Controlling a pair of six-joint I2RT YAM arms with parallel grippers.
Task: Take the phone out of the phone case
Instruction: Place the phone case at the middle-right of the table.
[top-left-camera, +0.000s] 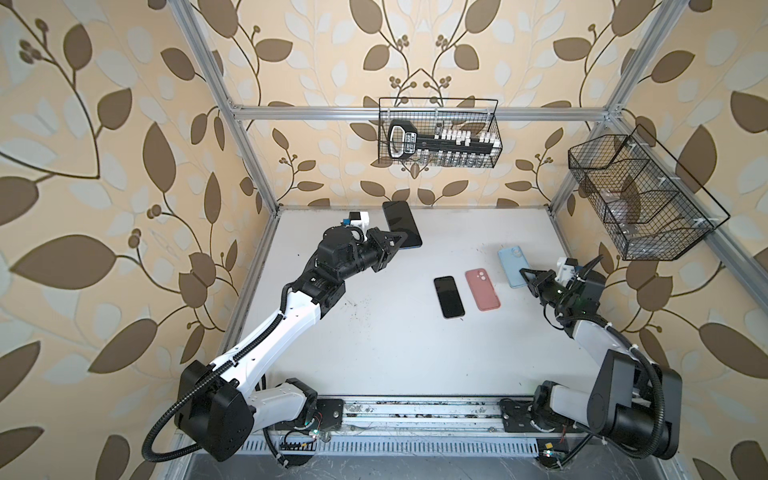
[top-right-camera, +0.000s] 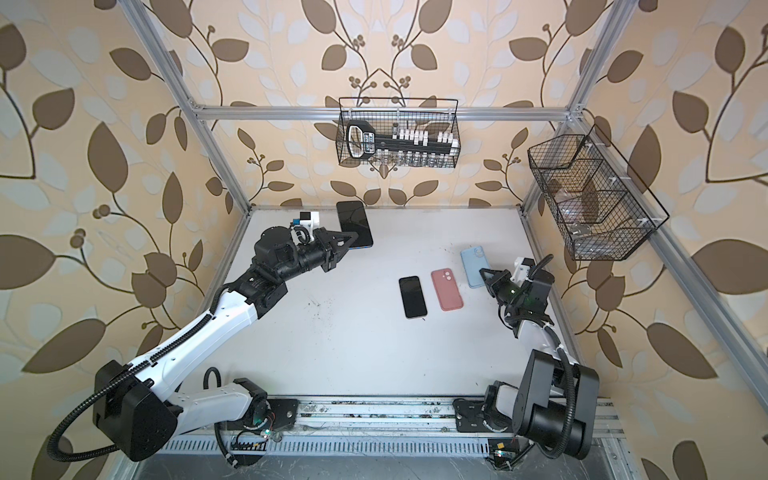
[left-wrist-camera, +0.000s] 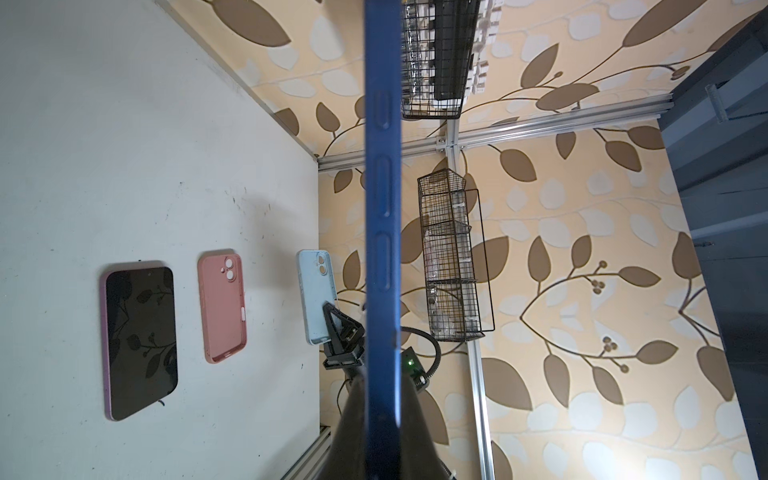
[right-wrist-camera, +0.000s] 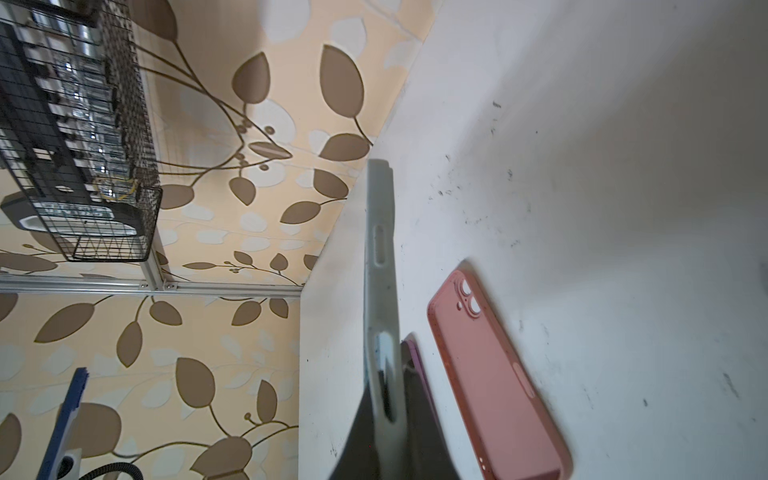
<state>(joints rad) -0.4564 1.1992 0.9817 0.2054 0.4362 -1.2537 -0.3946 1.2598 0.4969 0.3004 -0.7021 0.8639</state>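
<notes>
Your left fingers (top-left-camera: 395, 242) clamp the phone (top-left-camera: 401, 222) above the table's (top-left-camera: 374, 353) back edge; your right fingers (top-left-camera: 532, 277) pinch the blue case (top-left-camera: 512, 262), well apart. Separation looks done; next, lay both down gently.

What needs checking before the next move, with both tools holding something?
1. Left tool shut on the blue-edged phone: ok.
2. Right tool shut on the light blue case: ok.
3. Phone and case fully apart: ok.
4. Pink case and purple-edged phone lie flat, away from both arms: ok.
5. Bare table near the middle for a set-down: ok.
6. Phone pinched near one corner, grip secure enough: cannot tell.
</notes>
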